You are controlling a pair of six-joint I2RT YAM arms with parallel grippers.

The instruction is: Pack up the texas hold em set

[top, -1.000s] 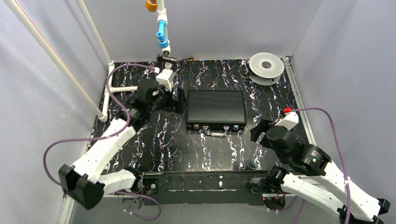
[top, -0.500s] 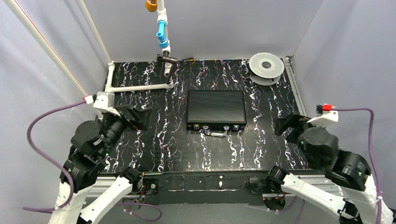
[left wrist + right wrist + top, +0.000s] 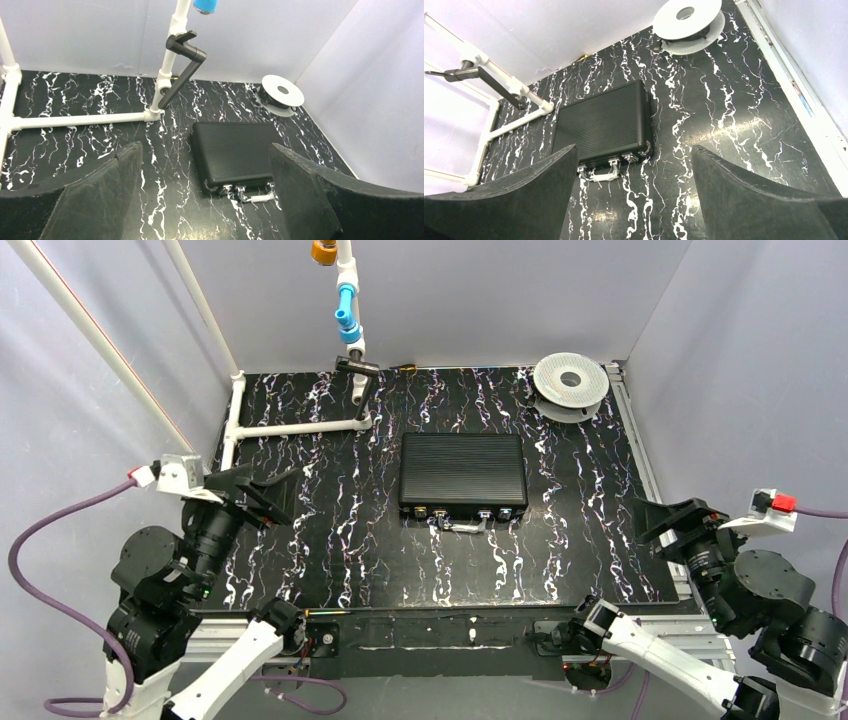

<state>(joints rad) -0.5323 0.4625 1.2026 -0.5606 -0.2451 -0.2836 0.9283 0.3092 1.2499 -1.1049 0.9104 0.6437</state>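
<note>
The black ribbed briefcase [image 3: 463, 472] lies shut and flat at the middle of the table, its silver latches and handle [image 3: 463, 526] on the near side. It also shows in the left wrist view [image 3: 235, 155] and the right wrist view [image 3: 604, 125]. No chips, dice, discs or cards show. My left gripper [image 3: 258, 492] is open and empty, raised at the left, well away from the case. My right gripper [image 3: 672, 517] is open and empty, raised at the right edge. Both wrist views show wide-spread jaws with nothing between them.
A round white-grey spool [image 3: 571, 383] sits at the back right corner. A white pipe frame [image 3: 290, 427] with a black clamp [image 3: 358, 375] stands at the back left. A metal rail [image 3: 640, 455] runs along the table's right edge.
Both arms have pulled back from the briefcase, the left toward the near left, the right toward the near right, and risen. The briefcase has not moved.
</note>
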